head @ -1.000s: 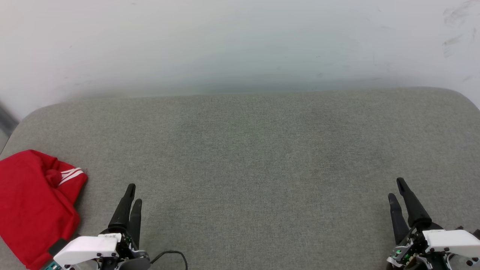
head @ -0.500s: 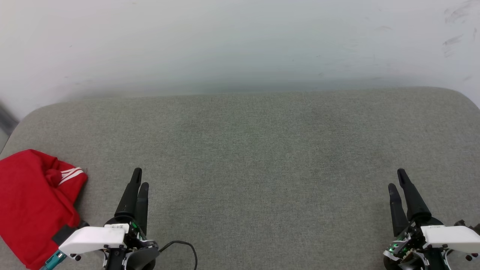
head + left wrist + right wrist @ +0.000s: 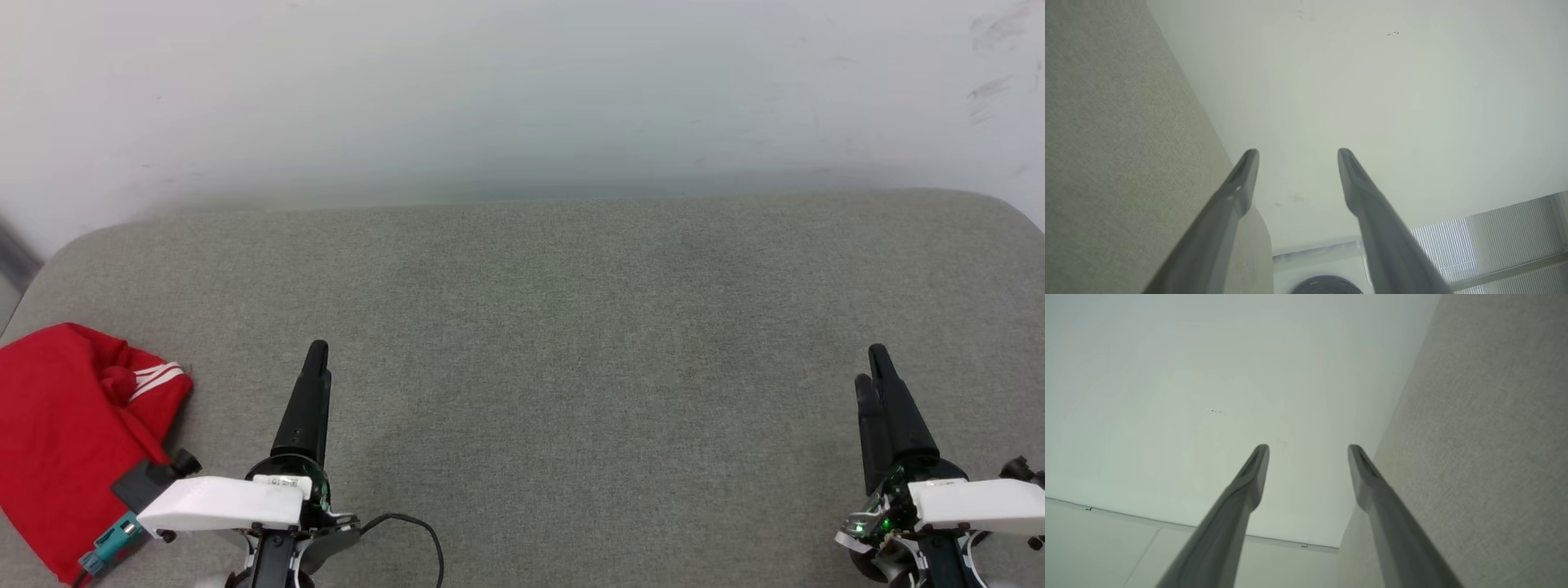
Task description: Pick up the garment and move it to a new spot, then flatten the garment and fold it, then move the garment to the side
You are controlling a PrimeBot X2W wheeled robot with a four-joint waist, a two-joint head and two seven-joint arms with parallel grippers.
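Left pincer (image 3: 1296, 153): both dark fingers spread well apart, nothing between them. In its wrist view they point at a pale wall (image 3: 1392, 102), with grey fabric running up that view's left side.

Right pincer (image 3: 1308, 448): fingers likewise wide apart and empty, aimed at the same pale wall, grey fabric on that view's right side.

Head view: each pincer is turned edge-on, so one finger sits nearly in front of the other (the gap reads only from the wrist views). The left one is at lower left, the right one at lower right, well apart, both pointing away from the robot over the grey fabric-covered surface (image 3: 555, 367). A thin black cable (image 3: 412, 523) loops out beside the left wrist's white housing (image 3: 224, 505).

Garment (image 3: 65, 433): a bunched red heap lying on the surface at its near left corner, to the left of the left pincer and apart from its fingers. A bit of white-striped trim (image 3: 155, 377) shows on the side facing that pincer. The left wrist's housing overlaps the heap's lower edge in this view; contact cannot be told. No lettering shows.
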